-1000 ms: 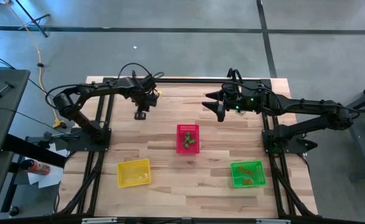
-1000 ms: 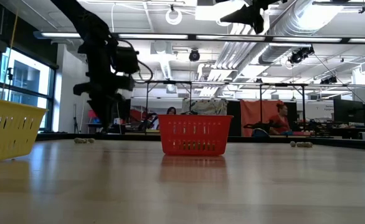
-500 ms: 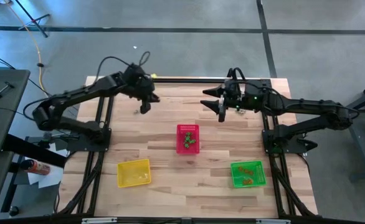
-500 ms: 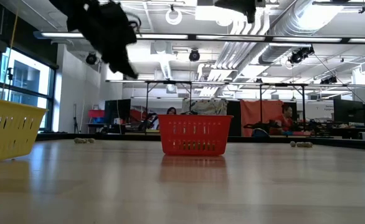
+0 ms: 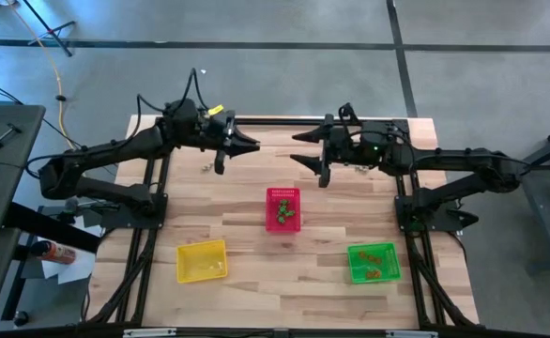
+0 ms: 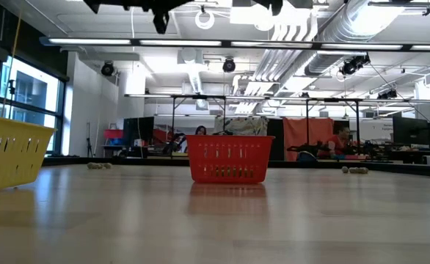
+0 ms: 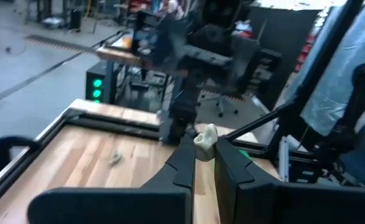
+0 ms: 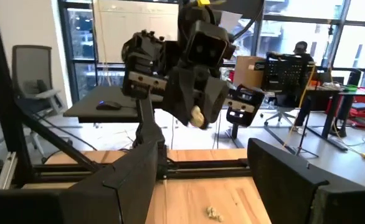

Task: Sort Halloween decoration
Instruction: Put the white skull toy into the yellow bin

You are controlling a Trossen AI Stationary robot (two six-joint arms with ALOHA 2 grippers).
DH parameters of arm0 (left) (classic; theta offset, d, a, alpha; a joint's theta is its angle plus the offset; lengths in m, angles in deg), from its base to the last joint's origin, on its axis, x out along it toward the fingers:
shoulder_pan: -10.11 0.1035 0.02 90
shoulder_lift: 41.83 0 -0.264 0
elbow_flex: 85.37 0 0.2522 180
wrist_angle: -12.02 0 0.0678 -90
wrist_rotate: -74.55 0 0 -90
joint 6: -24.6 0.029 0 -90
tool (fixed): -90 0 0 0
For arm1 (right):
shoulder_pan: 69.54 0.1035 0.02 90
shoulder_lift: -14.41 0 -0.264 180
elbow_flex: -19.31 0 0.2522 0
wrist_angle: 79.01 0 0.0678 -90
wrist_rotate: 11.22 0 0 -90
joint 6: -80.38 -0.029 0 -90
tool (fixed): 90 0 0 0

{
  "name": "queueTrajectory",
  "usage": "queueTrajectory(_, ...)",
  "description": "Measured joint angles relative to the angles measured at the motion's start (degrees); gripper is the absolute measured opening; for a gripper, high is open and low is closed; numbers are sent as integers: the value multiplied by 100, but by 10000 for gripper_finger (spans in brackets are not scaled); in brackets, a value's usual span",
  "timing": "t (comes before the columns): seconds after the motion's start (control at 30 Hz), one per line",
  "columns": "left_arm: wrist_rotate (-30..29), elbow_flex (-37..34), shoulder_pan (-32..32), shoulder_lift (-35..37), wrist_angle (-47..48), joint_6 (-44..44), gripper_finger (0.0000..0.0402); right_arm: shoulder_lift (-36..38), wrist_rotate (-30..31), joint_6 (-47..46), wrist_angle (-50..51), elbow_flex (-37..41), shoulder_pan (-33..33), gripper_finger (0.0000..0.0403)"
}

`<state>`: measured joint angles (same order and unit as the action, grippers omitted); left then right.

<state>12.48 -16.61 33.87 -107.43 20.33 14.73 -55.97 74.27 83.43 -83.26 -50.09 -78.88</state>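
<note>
1. Both wrist views show the left gripper (image 7: 202, 155) clamped on a pale trinket (image 7: 204, 137), raised over the table's (image 5: 247, 235) far edge
2. From overhead, the right gripper (image 5: 305, 158) stands apart, empty; other trinkets (image 5: 373, 263) fill the green basket (image 5: 355, 272), more in the red basket (image 5: 277, 195)
</note>
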Motion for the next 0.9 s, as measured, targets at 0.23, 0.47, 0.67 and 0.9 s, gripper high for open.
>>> queueTrajectory(0.23, -330, 0, -214, 0, -85, 48, 10, -9, -6, 44, 6, 0, -4, 244)
queueTrajectory(0.47, -299, 0, -212, 8, -33, -39, 10, -9, 65, 44, 11, 0, -4, 244)
queueTrajectory(0.67, 508, 1, -612, 491, 1860, -788, 10, -9, 256, 16, 25, 0, -4, 244)
queueTrajectory(0.9, -266, -1, -2311, 935, 4480, -2359, 10, -9, 302, -280, 105, 0, -4, 244)
